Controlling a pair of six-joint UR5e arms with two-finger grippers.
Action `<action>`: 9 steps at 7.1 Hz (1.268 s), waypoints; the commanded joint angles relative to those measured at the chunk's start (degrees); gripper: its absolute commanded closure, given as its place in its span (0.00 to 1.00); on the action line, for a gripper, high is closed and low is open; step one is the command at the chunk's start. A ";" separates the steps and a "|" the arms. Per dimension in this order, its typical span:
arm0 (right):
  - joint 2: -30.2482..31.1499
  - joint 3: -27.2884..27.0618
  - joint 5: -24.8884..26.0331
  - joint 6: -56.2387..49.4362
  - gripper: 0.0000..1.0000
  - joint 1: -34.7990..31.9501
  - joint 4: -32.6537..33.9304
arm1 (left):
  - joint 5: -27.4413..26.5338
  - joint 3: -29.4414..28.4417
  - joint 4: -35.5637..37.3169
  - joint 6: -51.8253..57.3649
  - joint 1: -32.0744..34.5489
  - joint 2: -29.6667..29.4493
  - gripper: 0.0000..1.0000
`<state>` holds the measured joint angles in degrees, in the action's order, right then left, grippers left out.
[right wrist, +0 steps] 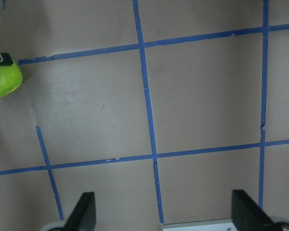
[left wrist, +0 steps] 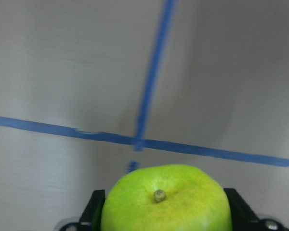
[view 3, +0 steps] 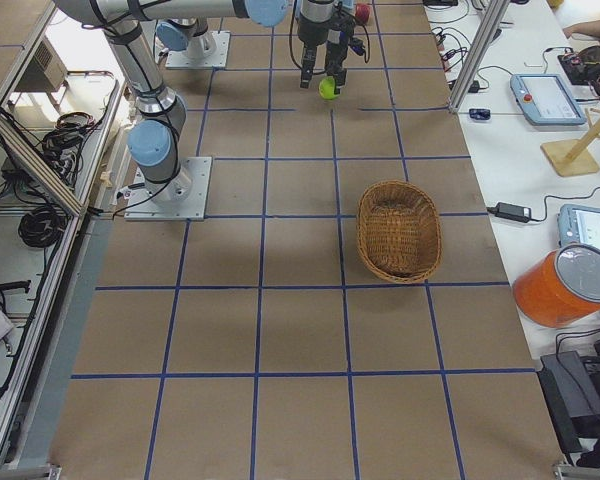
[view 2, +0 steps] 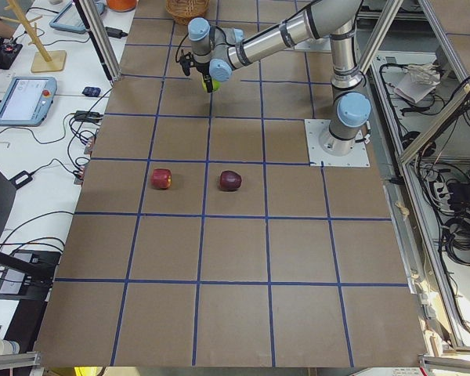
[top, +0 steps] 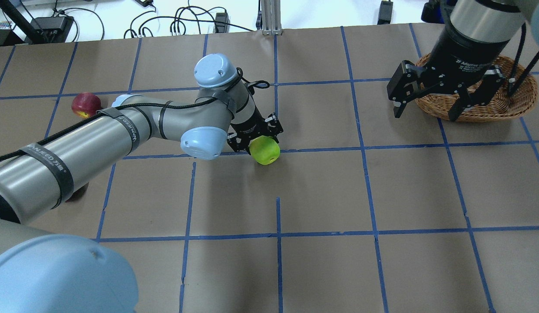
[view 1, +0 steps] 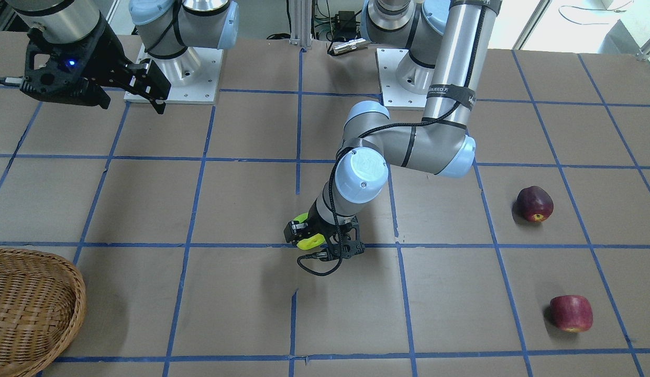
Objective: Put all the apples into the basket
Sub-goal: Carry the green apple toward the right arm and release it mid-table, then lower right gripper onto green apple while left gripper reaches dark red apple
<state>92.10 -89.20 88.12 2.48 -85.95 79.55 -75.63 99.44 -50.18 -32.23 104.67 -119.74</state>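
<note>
My left gripper (top: 257, 140) is shut on the yellow-green apple (top: 265, 150), low over a tape crossing near the table's middle. In the left wrist view the apple (left wrist: 166, 204) sits between both fingers, stem toward the camera. The maroon apple (view 1: 534, 203) and the dull red apple (view 1: 571, 313) lie on the table on the left arm's side. The overhead view shows the dull red one (top: 86, 104) and part of the maroon one. The wicker basket (top: 519, 102) is at the far right. My right gripper (top: 424, 115) hangs open and empty beside it, above the table.
The table is brown paper with a blue tape grid (top: 278, 217). The left arm's long forearm (top: 100, 139) stretches across the left half. The arm bases (view 1: 173, 78) stand at the robot's edge. The basket also shows at the front view's lower left (view 1: 36, 303).
</note>
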 commanded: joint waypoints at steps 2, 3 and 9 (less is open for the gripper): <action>-5.33 0.25 0.04 0.60 0.00 0.35 3.30 | 0.48 -2.30 -1.92 -1.26 -1.82 1.78 0.00; -6.92 0.17 -0.14 0.08 0.00 0.26 9.51 | 0.83 -4.84 -4.54 -1.08 -5.75 3.01 0.00; -24.41 0.25 -4.79 0.68 0.00 -19.76 30.83 | -18.77 3.02 -23.04 62.36 -34.21 19.44 0.00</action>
<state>70.49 -88.77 83.81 2.81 -101.71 107.19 -92.28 99.26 -73.72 14.89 78.20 -103.11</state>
